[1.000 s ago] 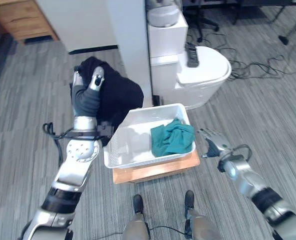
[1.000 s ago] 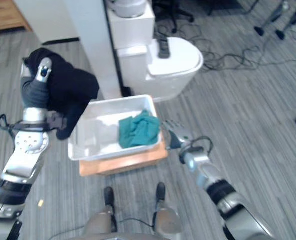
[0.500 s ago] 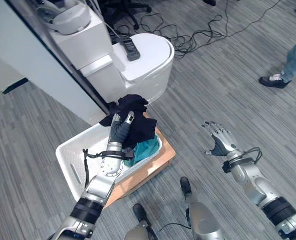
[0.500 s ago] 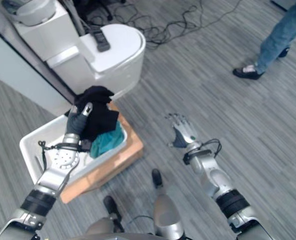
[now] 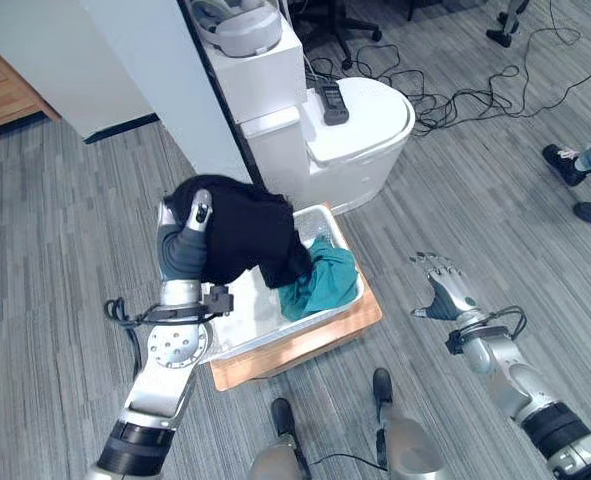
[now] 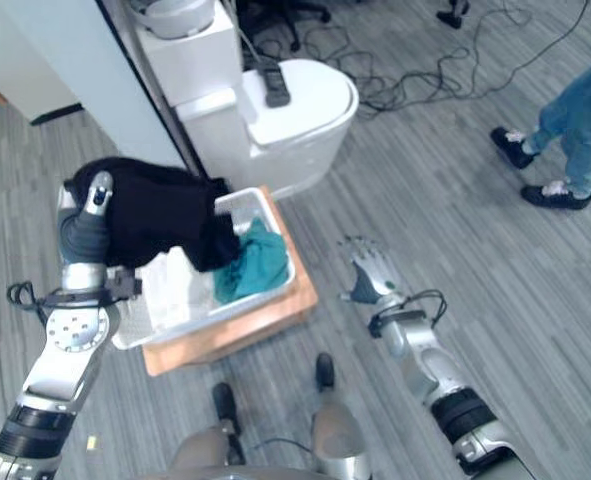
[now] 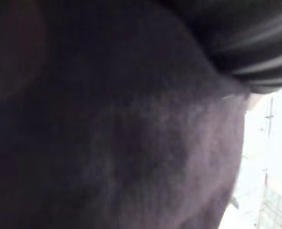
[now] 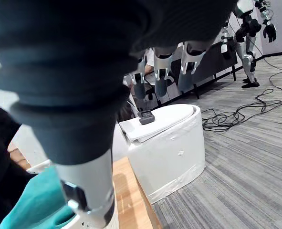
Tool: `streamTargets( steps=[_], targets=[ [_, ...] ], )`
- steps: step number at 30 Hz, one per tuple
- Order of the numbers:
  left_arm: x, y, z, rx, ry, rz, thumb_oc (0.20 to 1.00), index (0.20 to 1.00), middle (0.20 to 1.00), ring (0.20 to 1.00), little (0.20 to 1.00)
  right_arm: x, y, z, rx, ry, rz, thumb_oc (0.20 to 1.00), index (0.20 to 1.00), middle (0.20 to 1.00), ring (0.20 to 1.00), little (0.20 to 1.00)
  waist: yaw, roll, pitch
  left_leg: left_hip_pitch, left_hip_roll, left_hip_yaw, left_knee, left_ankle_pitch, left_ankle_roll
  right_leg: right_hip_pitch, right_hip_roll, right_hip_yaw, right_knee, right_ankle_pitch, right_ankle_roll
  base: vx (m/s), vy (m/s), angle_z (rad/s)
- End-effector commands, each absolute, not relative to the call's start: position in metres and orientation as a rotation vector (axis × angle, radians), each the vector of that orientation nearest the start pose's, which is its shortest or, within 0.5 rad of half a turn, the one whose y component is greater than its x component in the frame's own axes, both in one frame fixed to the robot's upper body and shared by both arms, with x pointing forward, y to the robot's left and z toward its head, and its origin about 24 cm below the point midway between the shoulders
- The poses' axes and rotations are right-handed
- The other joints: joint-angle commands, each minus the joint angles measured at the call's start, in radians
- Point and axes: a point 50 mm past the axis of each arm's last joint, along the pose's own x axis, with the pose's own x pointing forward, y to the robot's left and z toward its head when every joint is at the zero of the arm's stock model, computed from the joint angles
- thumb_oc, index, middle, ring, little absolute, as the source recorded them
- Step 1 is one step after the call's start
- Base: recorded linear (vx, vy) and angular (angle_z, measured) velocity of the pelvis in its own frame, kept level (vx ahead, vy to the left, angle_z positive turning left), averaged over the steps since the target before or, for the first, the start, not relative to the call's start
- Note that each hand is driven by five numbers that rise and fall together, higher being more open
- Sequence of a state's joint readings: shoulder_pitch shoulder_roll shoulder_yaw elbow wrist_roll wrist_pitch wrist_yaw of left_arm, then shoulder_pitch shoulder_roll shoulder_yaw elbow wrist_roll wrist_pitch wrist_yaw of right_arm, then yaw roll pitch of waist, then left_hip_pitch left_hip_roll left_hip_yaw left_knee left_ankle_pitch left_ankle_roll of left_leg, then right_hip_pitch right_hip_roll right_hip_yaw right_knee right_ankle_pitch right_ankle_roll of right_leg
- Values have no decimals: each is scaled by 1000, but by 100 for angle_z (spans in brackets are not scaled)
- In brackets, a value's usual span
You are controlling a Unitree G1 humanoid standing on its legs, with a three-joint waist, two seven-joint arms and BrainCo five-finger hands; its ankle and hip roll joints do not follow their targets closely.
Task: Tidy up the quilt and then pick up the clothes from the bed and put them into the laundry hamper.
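One teal garment (image 5: 320,282) is already in the hamper (image 5: 347,298), black garment (image 5: 240,231) is gripped by left hand (image 5: 190,215) above it, not dropped yet, w/ right hand (image 5: 445,294) spread empty.

White toilet (image 5: 360,125) (dark remote (image 5: 334,104) on lid), wooden board (image 5: 305,343), person's shoes (image 5: 563,166)

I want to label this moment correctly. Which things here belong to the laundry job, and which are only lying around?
Belonging to the job:
black garment, held by left hand
white laundry basket
teal garment in it
right hand, open, holding nothing

Just around:
wooden board
remote control
person's shoes
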State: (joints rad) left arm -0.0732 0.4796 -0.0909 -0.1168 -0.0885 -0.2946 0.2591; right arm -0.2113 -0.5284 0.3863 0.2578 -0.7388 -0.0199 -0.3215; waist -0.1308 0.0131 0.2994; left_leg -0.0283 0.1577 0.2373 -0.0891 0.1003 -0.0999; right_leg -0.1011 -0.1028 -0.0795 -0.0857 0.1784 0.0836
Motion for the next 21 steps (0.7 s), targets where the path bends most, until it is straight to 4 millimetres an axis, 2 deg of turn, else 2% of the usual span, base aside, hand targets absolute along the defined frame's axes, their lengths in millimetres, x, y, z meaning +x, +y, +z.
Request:
streamTargets(
  steps=[1,5,6,7,8,9,10,12,15,21],
  targets=[
    [266,203,117,473,-428,36,200,200,200,200,200,287,-177,45,-1229,-216,56,1000,1000,1000,1000,1000,-10,-40,-25,100,3,51,2,-157,-5,22,-58,-6,-2,-165,91,-34,17,-1],
    [272,210,63,521,-172,83,200,200,200,200,200,286,-173,39,-1211,-190,71,1000,1000,1000,1000,1000,-19,-47,-11,80,2,64,2,-147,-4,-13,-57,13,-2,-152,90,-47,27,-17],
    [274,210,53,517,-124,89,319,319,319,319,319,285,-172,36,-1209,-177,78,1000,1000,1000,1000,1000,-23,-48,-5,78,3,66,2,-150,-5,-16,-56,15,-2,-153,92,-67,29,-22],
    [274,213,43,513,-70,93,1000,1000,1000,1000,1000,285,-171,34,-1205,-170,82,1000,1000,1000,1000,1000,-27,-50,-3,69,3,72,2,-144,-6,-29,-57,20,-2,-147,90,-49,19,-13],
    [274,213,43,513,-70,93,1000,1000,1000,1000,1000,285,-170,34,-1205,-170,82,1000,1000,1000,1000,1000,-26,-50,-4,68,3,72,2,-143,-6,-31,-57,21,-2,-147,90,-53,14,-3],
    [273,213,29,455,3,85,1000,1000,1000,1000,1000,284,-169,33,-1197,-165,87,1000,1000,1000,1000,1000,-31,-50,-3,64,2,76,2,-141,-6,-37,-56,24,-2,-144,89,-31,30,-10],
    [273,214,9,316,118,98,1000,1000,1000,1000,1000,283,-169,30,-1202,-148,100,1000,1000,1000,1000,1000,-42,-48,-1,60,3,83,2,-139,-7,-47,-52,32,-2,-140,87,-19,50,-12],
    [273,217,-1,114,170,156,1000,1000,1000,1000,1000,283,-167,32,-1202,-151,105,1000,1000,1000,1000,1000,-56,-43,-1,65,6,90,2,-141,-9,-46,-49,37,-2,-142,86,-3,47,-20],
    [275,225,7,-11,131,204,1000,1000,1000,1000,1000,281,-168,33,-1197,-154,109,1000,1000,1000,1000,1000,-71,-39,-8,74,8,97,2,-143,-11,-41,-47,46,-2,-144,84,3,24,-17],
    [265,247,14,22,95,280,1000,1000,1000,1000,1000,273,-183,27,-1184,-102,114,1000,1000,1000,1000,1000,-78,-27,-40,110,13,98,2,-147,-13,1,-47,41,-2,-157,78,38,21,-7]
  ],
)
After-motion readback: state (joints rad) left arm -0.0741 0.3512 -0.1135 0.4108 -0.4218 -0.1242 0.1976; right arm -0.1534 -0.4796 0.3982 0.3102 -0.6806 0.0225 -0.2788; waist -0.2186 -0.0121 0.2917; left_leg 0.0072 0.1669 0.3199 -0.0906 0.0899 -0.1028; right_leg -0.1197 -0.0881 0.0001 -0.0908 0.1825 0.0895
